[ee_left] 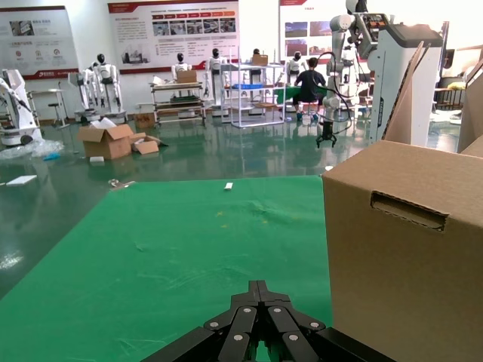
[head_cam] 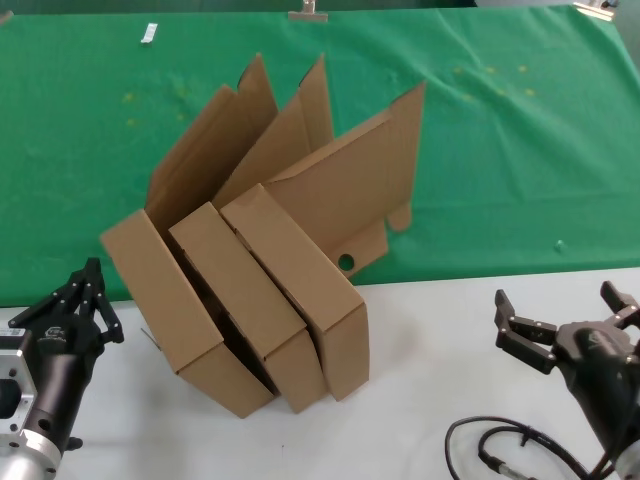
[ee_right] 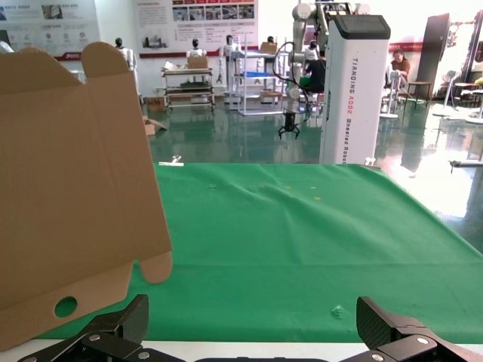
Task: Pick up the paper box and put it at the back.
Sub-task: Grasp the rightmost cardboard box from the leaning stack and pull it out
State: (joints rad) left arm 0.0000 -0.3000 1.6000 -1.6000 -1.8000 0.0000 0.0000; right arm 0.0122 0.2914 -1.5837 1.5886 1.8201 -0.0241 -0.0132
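Three brown paper boxes lean together at the middle, lids raised: the left one [head_cam: 175, 310], the middle one [head_cam: 245, 300] and the right one [head_cam: 300, 285], whose lid has a round hole. They straddle the white tabletop and the green cloth at the back [head_cam: 520, 150]. My left gripper [head_cam: 88, 275] sits shut at the lower left, just left of the left box [ee_left: 407, 249]. My right gripper [head_cam: 560, 310] stands open at the lower right, apart from the boxes; the right wrist view shows the right box's lid [ee_right: 72, 196].
A white tabletop [head_cam: 420, 400] lies in front of the cloth. A black cable [head_cam: 500, 450] loops near my right arm. A small white tag [head_cam: 149, 34] and a clip [head_cam: 308, 12] lie at the cloth's far edge.
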